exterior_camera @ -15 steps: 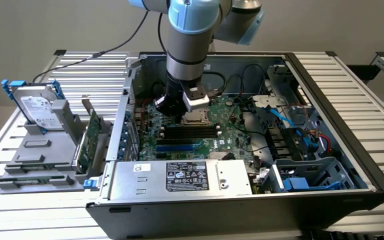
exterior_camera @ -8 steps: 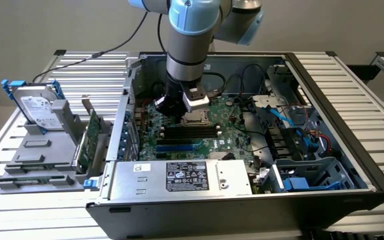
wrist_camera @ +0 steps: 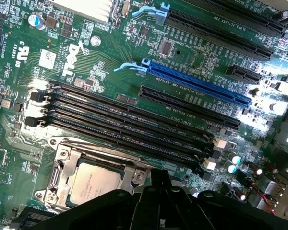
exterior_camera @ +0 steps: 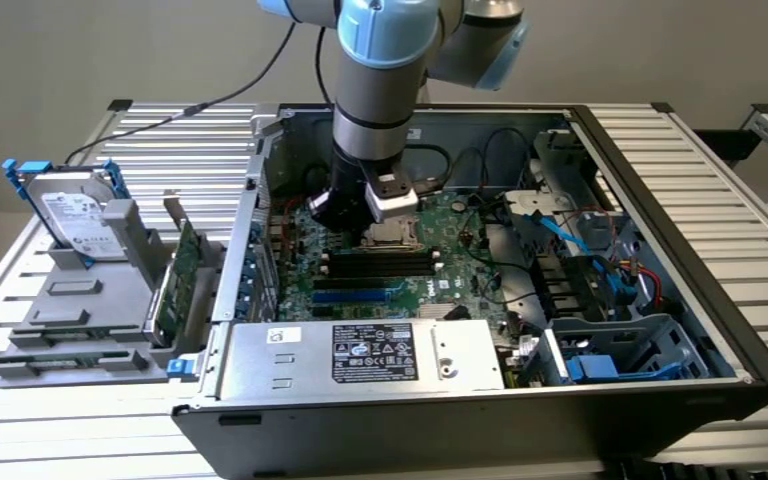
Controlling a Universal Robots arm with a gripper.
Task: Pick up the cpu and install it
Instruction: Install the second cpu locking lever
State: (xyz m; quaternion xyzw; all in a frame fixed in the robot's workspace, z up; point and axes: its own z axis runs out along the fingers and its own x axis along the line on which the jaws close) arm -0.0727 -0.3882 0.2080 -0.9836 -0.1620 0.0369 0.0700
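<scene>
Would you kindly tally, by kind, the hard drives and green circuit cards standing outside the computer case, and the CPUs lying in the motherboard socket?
hard drive: 1
green circuit card: 1
cpu: 1
Total: 3

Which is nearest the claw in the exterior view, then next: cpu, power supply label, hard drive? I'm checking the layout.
1. cpu, in its socket right under the claw.
2. power supply label, at the case's front.
3. hard drive, outside the case, at the exterior view's left.
</scene>
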